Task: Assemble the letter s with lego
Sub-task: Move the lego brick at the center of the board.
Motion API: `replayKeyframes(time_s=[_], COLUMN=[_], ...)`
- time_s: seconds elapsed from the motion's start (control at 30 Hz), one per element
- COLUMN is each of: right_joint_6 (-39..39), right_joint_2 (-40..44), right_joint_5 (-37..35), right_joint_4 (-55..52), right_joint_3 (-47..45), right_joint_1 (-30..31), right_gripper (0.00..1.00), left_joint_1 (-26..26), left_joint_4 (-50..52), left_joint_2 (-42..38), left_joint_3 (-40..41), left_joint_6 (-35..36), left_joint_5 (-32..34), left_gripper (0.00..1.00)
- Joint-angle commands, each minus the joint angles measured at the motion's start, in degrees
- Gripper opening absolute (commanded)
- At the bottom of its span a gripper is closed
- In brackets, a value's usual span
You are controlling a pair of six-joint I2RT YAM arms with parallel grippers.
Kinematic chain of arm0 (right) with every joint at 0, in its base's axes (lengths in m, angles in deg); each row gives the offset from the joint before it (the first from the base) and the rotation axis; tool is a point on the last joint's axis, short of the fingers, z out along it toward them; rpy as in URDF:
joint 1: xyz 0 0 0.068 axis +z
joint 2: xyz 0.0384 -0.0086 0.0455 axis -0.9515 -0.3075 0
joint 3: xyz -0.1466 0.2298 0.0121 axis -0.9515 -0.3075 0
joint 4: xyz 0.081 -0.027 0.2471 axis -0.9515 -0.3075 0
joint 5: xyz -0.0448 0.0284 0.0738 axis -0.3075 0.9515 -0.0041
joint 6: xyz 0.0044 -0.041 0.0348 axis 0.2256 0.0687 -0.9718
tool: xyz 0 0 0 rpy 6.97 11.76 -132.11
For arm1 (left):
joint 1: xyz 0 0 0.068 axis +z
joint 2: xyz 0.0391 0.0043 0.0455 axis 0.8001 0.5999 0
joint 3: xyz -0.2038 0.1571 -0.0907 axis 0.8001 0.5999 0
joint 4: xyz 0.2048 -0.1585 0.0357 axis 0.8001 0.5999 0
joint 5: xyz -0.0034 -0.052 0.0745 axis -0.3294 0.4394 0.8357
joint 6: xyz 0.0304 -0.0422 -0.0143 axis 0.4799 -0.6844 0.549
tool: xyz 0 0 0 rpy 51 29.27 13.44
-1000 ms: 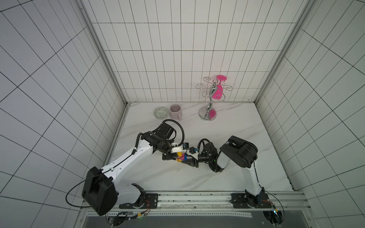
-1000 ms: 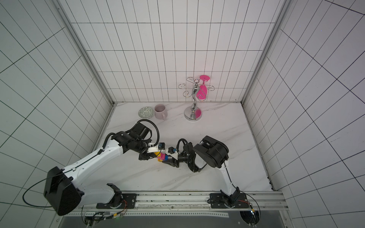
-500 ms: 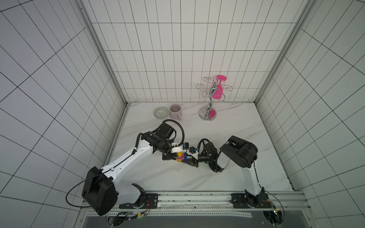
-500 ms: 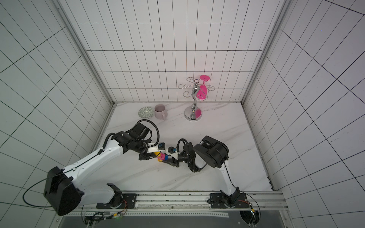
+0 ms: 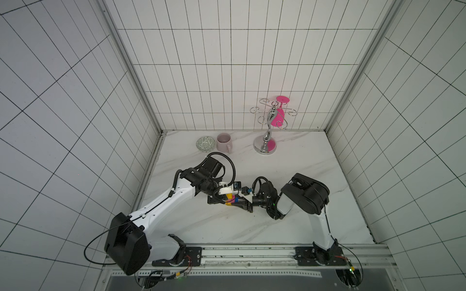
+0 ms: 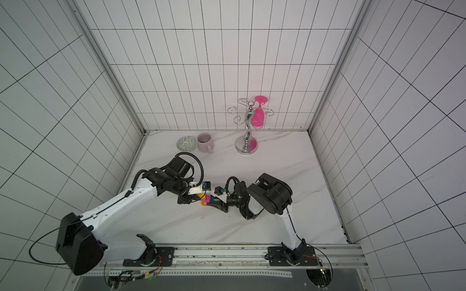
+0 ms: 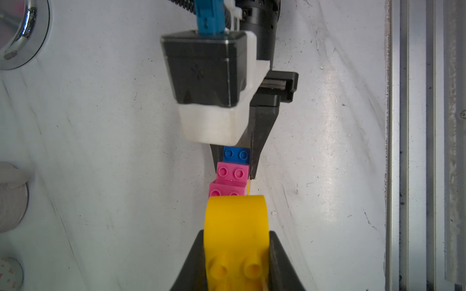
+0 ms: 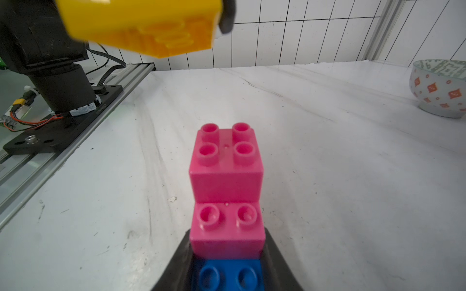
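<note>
Lego [image 5: 230,200] S being joined near the middle of a white bench [image 5: 252,226].
The left hand [image 7: 236,231] is clenched on a yellow brick [image 7: 235,216]; the right hand [image 8: 227,241] grasps a blue brick [image 8: 227,276] carrying two stepped pink bricks [image 8: 225,176]. The step looks like capping the pink end with yellow; next, studs need lining up, then a firm press. The right wrist view shows a gap between yellow and pink; the left wrist view hides it.

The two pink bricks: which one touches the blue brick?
The pink brick nearer the right gripper: it sits directly against the blue brick. The other pink brick is one step farther.
</note>
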Motion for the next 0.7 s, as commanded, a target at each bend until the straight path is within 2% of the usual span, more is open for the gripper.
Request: replayKeyframes(time_s=[0.0, 0.4, 0.67], right_joint_6=[0.7, 3.6, 6.1], right_joint_2=[1.4, 3.2, 3.8], right_joint_5=[0.9, 7.7, 8.0], right_joint_4=[3.4, 2.8, -1.7], right_joint_3=[1.2, -3.4, -2.7], right_joint_1=[-0.6, -0.8, -0.8], right_gripper=[0.25, 0.24, 0.24], left_joint_1=[0.0, -0.1, -0.7], left_joint_4=[-0.4, 3.3, 3.2], left_joint_2=[0.3, 4.6, 5.6], left_joint_3=[0.2, -3.9, -3.8], left_joint_6=[0.7, 4.6, 4.8], left_joint_5=[-0.6, -4.4, -5.1], left_gripper=[0.0, 0.0, 0.0])
